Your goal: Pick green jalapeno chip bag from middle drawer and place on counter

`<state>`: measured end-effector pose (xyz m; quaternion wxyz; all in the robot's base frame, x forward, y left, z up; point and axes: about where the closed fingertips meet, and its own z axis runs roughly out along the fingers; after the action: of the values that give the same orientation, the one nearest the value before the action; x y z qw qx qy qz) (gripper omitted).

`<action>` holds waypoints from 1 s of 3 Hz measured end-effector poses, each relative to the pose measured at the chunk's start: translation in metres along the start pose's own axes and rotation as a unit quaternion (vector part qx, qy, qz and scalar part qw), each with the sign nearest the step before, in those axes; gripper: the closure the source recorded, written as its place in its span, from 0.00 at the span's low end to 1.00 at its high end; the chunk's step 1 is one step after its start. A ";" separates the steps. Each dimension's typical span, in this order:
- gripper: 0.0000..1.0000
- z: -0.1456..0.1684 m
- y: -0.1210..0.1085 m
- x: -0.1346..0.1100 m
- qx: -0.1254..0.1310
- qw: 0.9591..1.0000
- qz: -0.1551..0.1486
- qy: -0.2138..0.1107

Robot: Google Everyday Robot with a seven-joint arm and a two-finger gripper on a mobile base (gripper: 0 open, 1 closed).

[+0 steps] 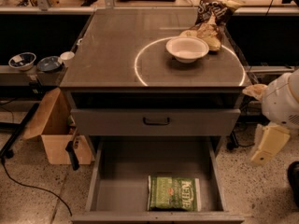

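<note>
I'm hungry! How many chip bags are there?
2: the green bag in the open drawer, the brown bag on the counter. The shut drawer could hide more. The gripper hangs right of the counter.

Green jalapeno chip bag (173, 193) with white lettering in grey middle drawer (126, 181), white-ringed grey-brown counter (112, 50), cream gripper (267, 146) at right.
</note>
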<state>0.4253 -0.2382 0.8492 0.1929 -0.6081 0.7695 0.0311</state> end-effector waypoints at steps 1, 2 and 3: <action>0.00 0.042 0.008 -0.003 -0.027 1.000 0.003 -0.010; 0.00 0.069 0.010 -0.006 -0.041 0.999 0.009 -0.014; 0.00 0.094 0.012 -0.007 -0.060 0.998 0.015 -0.016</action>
<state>0.4397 -0.2017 0.7622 0.1683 -0.6063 0.7720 0.0898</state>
